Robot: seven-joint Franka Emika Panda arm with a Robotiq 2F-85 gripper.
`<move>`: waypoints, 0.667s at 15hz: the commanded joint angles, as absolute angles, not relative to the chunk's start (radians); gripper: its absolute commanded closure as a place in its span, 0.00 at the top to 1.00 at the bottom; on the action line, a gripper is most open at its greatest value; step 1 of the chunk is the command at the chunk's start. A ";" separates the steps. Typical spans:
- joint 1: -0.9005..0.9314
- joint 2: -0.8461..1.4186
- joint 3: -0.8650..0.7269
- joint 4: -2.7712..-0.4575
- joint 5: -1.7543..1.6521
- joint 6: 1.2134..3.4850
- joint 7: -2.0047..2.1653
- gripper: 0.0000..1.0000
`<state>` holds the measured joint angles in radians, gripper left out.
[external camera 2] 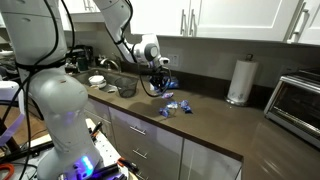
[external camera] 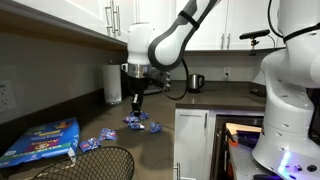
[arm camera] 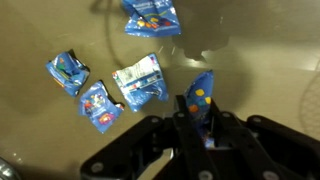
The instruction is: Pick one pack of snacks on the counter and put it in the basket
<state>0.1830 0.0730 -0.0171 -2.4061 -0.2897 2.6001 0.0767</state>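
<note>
Wrist view: the jaws are almost closed, pinching a pack [arm camera: 201, 92] by its near end. Its long axis runs up the picture, tipped slightly right. Other packs [arm camera: 140, 78] lie flat on the counter [arm camera: 250, 40]. The pack is probably light, crinkly and slippery, so grip it across the middle. In an exterior view it sits over the counter, near the basket [external camera: 90, 163].

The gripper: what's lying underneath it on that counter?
A blue snack pack sits between the gripper's fingers, four more packs nearby on the counter. The gripper hides that pack's lower end; the pack is gripped.
</note>
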 commanded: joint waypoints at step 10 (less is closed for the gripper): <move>0.262 0.020 0.234 -2.357 -0.303 2.432 -0.021 0.07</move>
